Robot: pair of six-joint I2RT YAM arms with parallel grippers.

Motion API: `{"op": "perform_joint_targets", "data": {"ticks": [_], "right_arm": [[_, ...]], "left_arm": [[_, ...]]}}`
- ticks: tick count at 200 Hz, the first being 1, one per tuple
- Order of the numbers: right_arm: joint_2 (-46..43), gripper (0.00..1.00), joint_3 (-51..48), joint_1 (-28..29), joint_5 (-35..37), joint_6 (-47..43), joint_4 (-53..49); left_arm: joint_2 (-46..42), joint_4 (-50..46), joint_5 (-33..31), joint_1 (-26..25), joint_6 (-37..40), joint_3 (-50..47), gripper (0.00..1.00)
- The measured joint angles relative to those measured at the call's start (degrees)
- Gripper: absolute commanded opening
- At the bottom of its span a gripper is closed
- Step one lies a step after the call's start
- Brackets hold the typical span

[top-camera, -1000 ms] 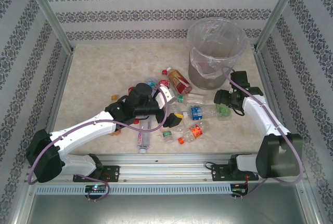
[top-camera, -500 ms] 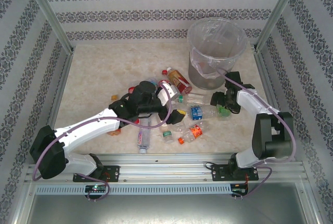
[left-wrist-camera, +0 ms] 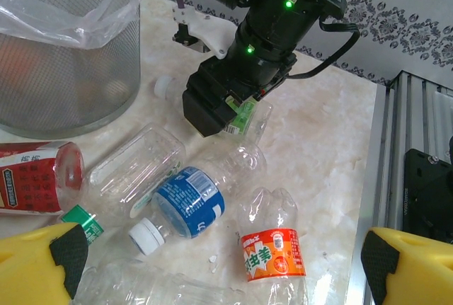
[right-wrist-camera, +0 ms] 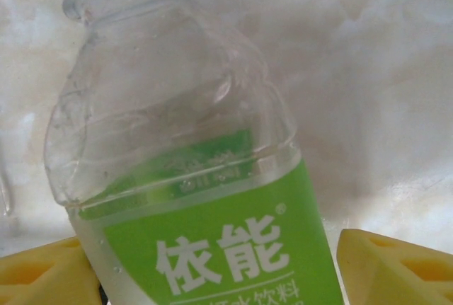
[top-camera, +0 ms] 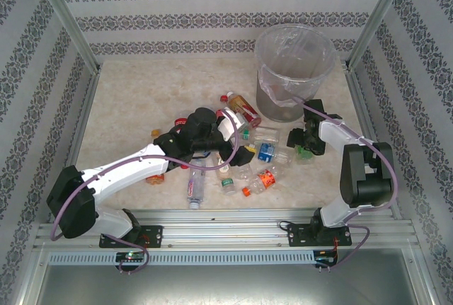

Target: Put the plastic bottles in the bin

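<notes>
The left claw (left-wrist-camera: 223, 266) is released, its yellow pads spread wide and hovering well above the cluster of plastic bottles on the marble-patterned desk (top-camera: 141, 100). In the left wrist view a blue-labelled bottle (left-wrist-camera: 187, 202) with a white cap and an orange-labelled bottle (left-wrist-camera: 272, 252) lie between its pads, with a clear unlabelled bottle (left-wrist-camera: 134, 167) and a red-labelled bottle (left-wrist-camera: 32, 177) just beyond. The right claw (top-camera: 303, 146) sits down on the desk straddling a green-labelled bottle (right-wrist-camera: 205, 248) that lies on its side; its pads flank the bottle closely, but I cannot tell whether they press on it. The bin (top-camera: 283, 100) stands upright just behind the right claw, its bag liner draped over the rim.
</notes>
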Motion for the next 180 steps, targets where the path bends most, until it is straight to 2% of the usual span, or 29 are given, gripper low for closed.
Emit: {"op": "perform_joint_targets", "data": {"ticks": [31, 57, 149, 180], "right_arm": [[0.00, 0.67, 0.00, 0.00, 0.22, -0.79, 0.17], [-0.55, 0.63, 0.00, 0.00, 0.22, -0.74, 0.13], [-10.71, 0.58, -2.34, -0.33, 0.28, 2.12, -1.57], [-17.00, 0.56, -3.96, 0.35, -0.04, 4.59, -4.15]], "left_arm": [[0.00, 0.00, 0.00, 0.00, 0.02, 0.35, 1.00], [0.00, -0.02, 0.02, 0.00, 0.04, 0.46, 1.00], [0.17, 0.28, 2.54, 0.00, 0.09, 1.57, 1.00], [-0.31, 5.11, 3.28, 0.00, -0.24, -1.55, 1.00]]}}
